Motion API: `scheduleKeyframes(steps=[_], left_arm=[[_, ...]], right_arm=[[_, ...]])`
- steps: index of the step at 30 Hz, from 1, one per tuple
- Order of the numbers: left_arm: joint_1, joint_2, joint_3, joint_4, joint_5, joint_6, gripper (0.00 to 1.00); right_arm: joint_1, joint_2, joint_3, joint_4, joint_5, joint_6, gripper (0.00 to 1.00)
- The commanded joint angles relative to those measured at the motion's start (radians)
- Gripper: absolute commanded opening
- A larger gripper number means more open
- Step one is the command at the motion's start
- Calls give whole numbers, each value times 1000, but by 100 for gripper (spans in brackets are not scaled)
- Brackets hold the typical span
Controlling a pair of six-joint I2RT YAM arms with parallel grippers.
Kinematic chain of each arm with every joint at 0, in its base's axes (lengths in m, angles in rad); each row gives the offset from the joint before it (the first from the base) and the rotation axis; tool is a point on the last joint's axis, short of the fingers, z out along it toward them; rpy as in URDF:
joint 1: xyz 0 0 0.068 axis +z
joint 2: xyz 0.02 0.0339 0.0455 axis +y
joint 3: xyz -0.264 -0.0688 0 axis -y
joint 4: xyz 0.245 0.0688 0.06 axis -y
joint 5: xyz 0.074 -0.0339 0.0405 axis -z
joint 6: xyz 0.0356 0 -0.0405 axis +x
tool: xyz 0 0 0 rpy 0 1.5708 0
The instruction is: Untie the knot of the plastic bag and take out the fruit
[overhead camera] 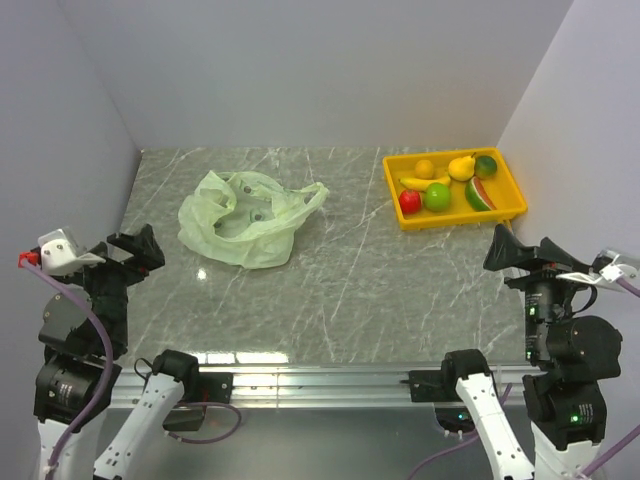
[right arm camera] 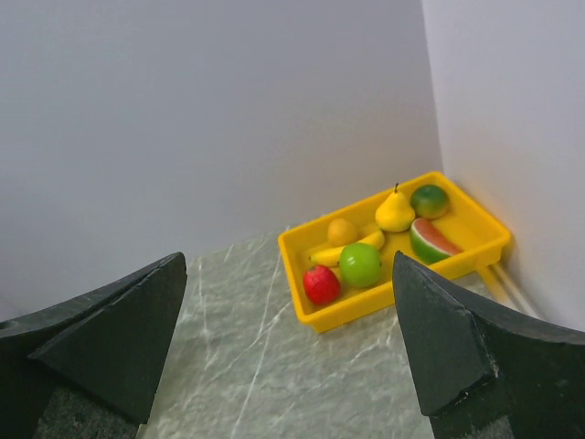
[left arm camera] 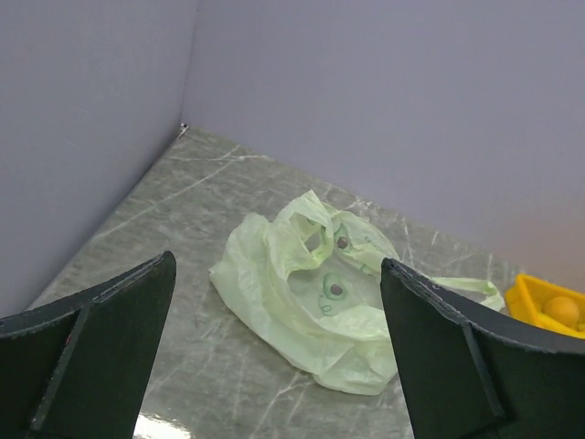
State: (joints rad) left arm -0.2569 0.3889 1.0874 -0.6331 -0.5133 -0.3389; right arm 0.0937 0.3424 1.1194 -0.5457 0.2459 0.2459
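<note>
Plastic bag (overhead camera: 240,218): thin, crinkled, translucent pale green. It lies slumped and flattish on the grey marbled table (overhead camera: 350,290), left of centre in the overhead view. One handle strip (overhead camera: 308,196) trails out toward the right. Small dark marks show among the folds. Whether the handles are tied cannot be told.

Yellow tray (overhead camera: 455,219): upper right of the overhead view, well apart from the bag. It holds:
- banana (overhead camera: 425,183)
- red apple (overhead camera: 410,202), touching the light green apple (overhead camera: 437,197)
- pear (overhead camera: 461,167)
- watermelon slice (overhead camera: 481,194)
- small orange fruit (overhead camera: 425,168)
- dark green round fruit (overhead camera: 485,165) in the far corner

Left gripper (left arm camera: 276,265): lower left of the overhead view, fingers spread wide and holding nothing. It faces the bag and is apart from it.

Right gripper (right arm camera: 288,261): lower right of the overhead view, fingers spread wide and empty. It faces the tray and is apart from it.
</note>
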Motion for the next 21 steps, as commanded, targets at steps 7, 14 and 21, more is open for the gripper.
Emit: scheduleKeyframes(steps=[7,14,21], left_arm=[[-4,56,12,-66,24,-146,99],[-2,47,-1,-16,65,-157,99],[-4,64,-14,18,73,-157,100]], right_arm=[[52,-89,-93,13,7,10,100],[64,-98,-124,12,21,-5,100],[64,-88,-130,-3,24,6,100]])
